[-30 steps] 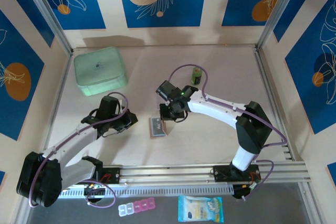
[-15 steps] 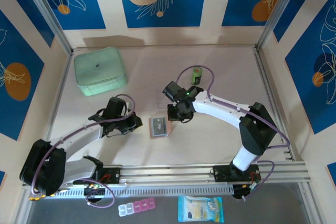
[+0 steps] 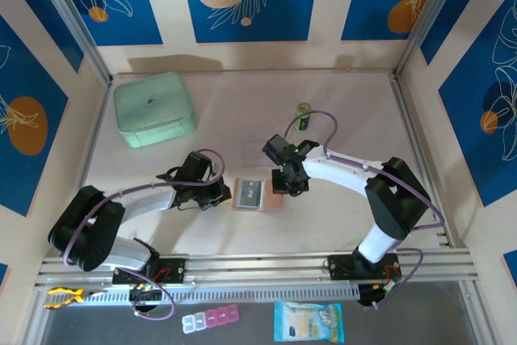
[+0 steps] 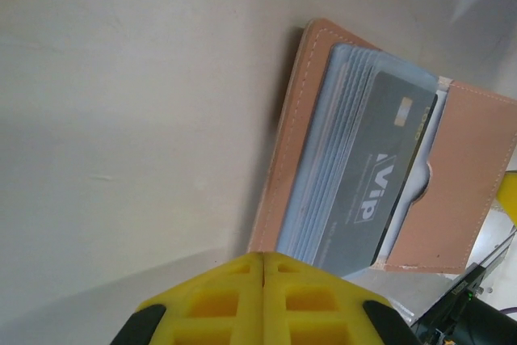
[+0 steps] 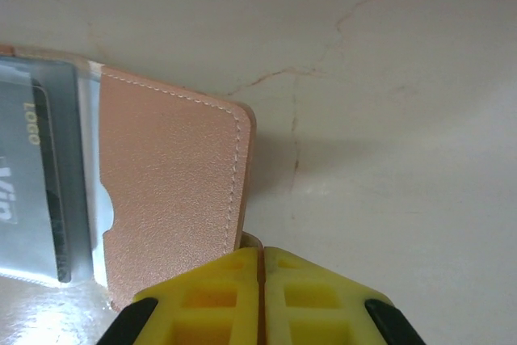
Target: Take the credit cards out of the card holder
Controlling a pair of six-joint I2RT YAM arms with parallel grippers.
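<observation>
Left pincer (image 4: 262, 279) sat with its yellow fingers pressed together, holding nothing, low over the desk (image 4: 121, 78). Just ahead of it and slightly to its right lay the card holder (image 4: 464, 191), opened flat. The holder's long edges ran away from the fingertips. A grey VIP credit card (image 4: 380, 175) lay in it along the same axis, its right edge short of the tan pocket. Beyond, the right pincer (image 5: 260, 280) was also closed, at the flap's corner. Whether it pinched the leather could not be told. The left arm looked nearer the card.
</observation>
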